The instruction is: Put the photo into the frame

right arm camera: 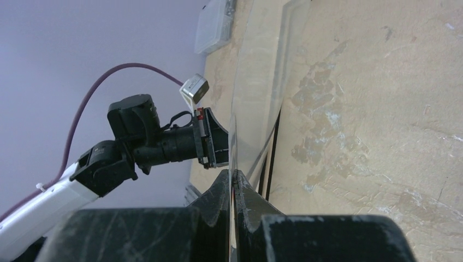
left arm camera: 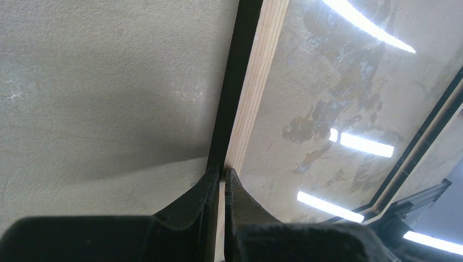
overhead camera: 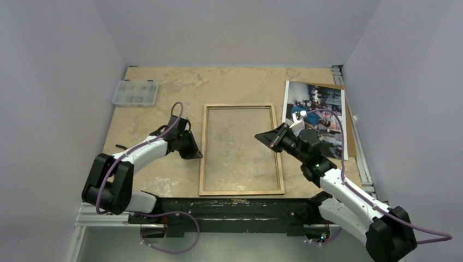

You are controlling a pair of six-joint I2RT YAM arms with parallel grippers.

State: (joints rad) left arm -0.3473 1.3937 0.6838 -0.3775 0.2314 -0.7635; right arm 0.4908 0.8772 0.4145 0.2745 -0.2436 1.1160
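The frame [overhead camera: 242, 148] lies flat mid-table with its tan wood back up. My left gripper [overhead camera: 196, 155] is shut at the frame's left rail; in the left wrist view the fingertips [left arm camera: 223, 173] rest against the tan and black rail [left arm camera: 254, 82]. My right gripper [overhead camera: 270, 140] is shut on the right edge of a clear pane [right arm camera: 256, 82], seen edge-on and tilted up over the frame in the right wrist view, with the tips [right arm camera: 233, 177] closed on it. The photo [overhead camera: 315, 117] lies face up at the back right, untouched.
A brown backing board [overhead camera: 351, 134] lies under the photo, showing along its right side. A clear plastic parts box [overhead camera: 135, 93] sits at the back left. Walls close the table on the left, back and right. My left arm [right arm camera: 153, 136] shows in the right wrist view.
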